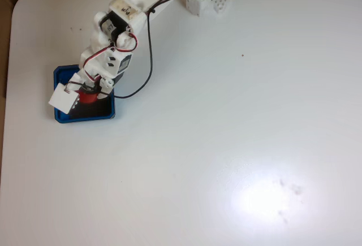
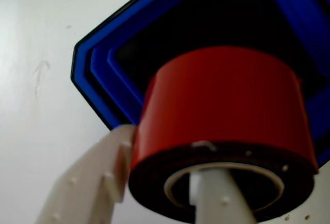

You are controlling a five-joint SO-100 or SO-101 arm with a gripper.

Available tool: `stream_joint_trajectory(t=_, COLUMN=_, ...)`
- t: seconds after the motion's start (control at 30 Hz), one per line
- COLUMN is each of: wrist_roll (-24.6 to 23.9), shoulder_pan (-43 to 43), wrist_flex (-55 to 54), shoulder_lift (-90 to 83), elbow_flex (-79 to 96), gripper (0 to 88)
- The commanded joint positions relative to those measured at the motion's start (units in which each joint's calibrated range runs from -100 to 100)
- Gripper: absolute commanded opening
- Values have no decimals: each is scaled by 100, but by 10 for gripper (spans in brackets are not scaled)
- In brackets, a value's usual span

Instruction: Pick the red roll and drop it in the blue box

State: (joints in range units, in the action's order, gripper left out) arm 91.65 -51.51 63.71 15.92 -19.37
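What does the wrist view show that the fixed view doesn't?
Wrist view: one white finger runs through the small red roll's pale hollow core, the other presses its outer side.

Fixed view: part of the white arm, a black cable, and the white table.

Both: the gripper holds the roll over the shallow bright-blue box.

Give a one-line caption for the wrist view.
White two-finger gripper holds the short red roll above the shallow blue box.
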Motion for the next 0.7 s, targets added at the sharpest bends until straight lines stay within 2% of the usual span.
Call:
stream_joint_trajectory(t=0.0, wrist_roll=-41, shoulder_pan=-140, wrist_flex=-18, shoulder_lift=314, elbow_flex=-650, gripper=7)
stream_joint_trajectory(t=0.67, wrist_roll=-59, shoulder_pan=-501, wrist_flex=-43, shoulder_lift=774, elbow_flex=-704, gripper=10)
